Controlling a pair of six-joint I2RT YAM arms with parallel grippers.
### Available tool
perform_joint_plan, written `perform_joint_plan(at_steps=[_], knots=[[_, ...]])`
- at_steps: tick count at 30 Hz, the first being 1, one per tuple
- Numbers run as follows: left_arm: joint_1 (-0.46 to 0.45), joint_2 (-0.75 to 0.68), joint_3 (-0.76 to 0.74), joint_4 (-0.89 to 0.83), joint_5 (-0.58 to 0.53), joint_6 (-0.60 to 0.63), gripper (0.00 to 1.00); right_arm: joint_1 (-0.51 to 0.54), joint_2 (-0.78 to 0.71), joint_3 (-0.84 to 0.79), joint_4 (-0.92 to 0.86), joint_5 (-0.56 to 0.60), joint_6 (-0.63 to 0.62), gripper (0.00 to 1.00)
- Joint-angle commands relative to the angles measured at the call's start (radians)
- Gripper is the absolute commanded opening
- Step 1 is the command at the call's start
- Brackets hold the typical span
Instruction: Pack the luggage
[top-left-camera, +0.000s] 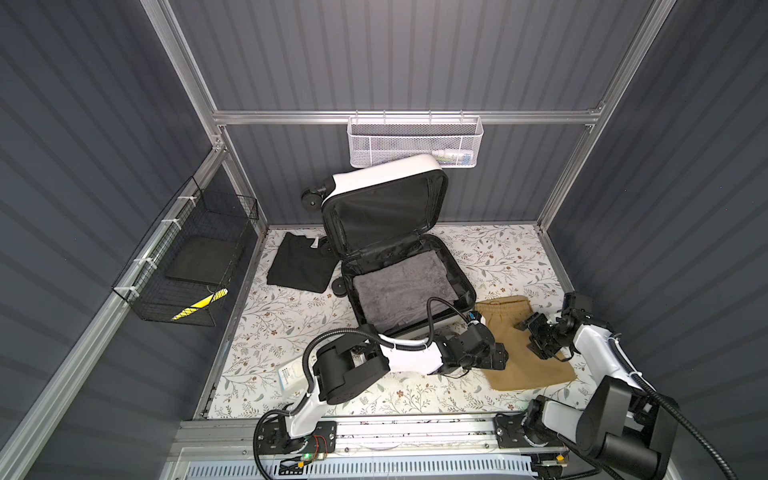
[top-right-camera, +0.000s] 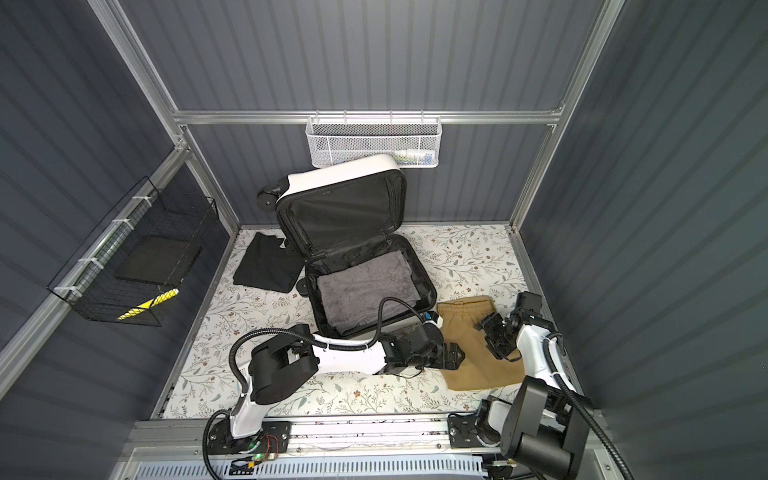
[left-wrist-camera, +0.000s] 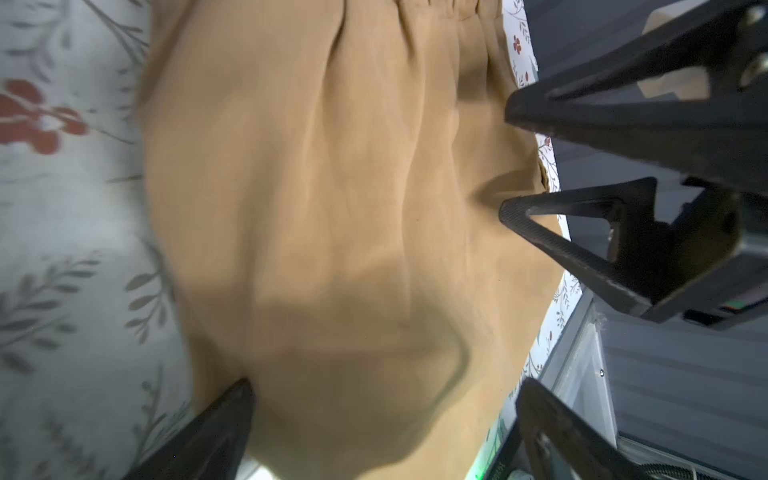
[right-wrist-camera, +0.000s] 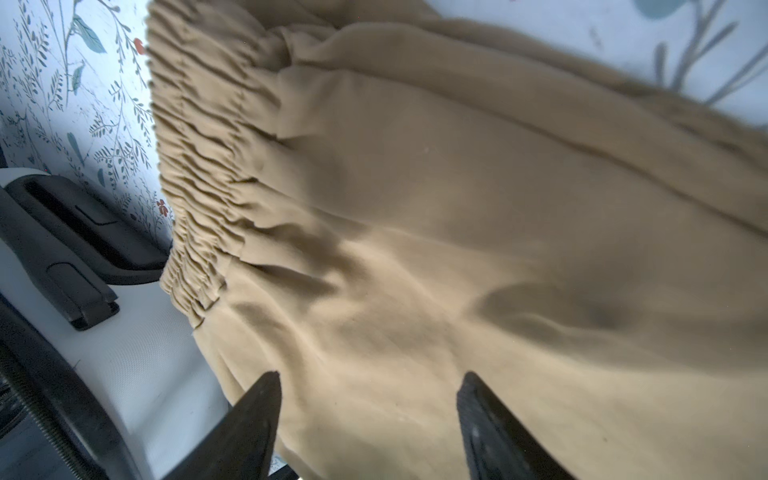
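The space is enclosed by dark grey ribbed wall panels (top-left-camera: 415, 54) set in an aluminium frame (top-left-camera: 270, 117); a floral-patterned floor covering (top-left-camera: 498, 257) is spread between them, evenly lit.

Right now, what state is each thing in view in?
luggage: open, lid standing up, grey towel lying in base.
tan shorts: flat on the table beside luggage, ungripped.
black garment: folded on table, unpacked.
left gripper: open above the shorts.
right gripper: open above the shorts.
white mesh basket: holds a small tube.
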Motion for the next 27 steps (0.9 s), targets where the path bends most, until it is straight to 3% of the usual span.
perform_joint_plan(at_steps=[1, 10, 13, 16, 22, 27], knots=[[-0.001, 0.046, 0.031, 0.090, 0.043, 0.010, 1.00, -0.006, 0.013, -0.013, 0.004, 0.000, -0.012, 0.70], [-0.003, 0.135, 0.031, 0.381, 0.130, 0.021, 0.99, -0.005, 0.029, -0.032, 0.019, 0.007, -0.013, 0.70], [-0.003, 0.155, 0.020, 0.468, 0.138, 0.017, 0.95, -0.005, 0.032, -0.036, 0.021, 0.012, -0.014, 0.70], [-0.002, 0.178, 0.012, 0.541, 0.131, 0.009, 0.83, -0.005, 0.038, -0.040, 0.026, 0.012, -0.014, 0.70], [-0.003, 0.205, 0.009, 0.605, 0.098, -0.002, 0.45, -0.005, 0.044, -0.045, 0.032, 0.014, -0.015, 0.70], [0.000, 0.186, 0.005, 0.580, 0.083, 0.026, 0.26, -0.005, 0.050, -0.034, 0.030, 0.009, -0.016, 0.70]])
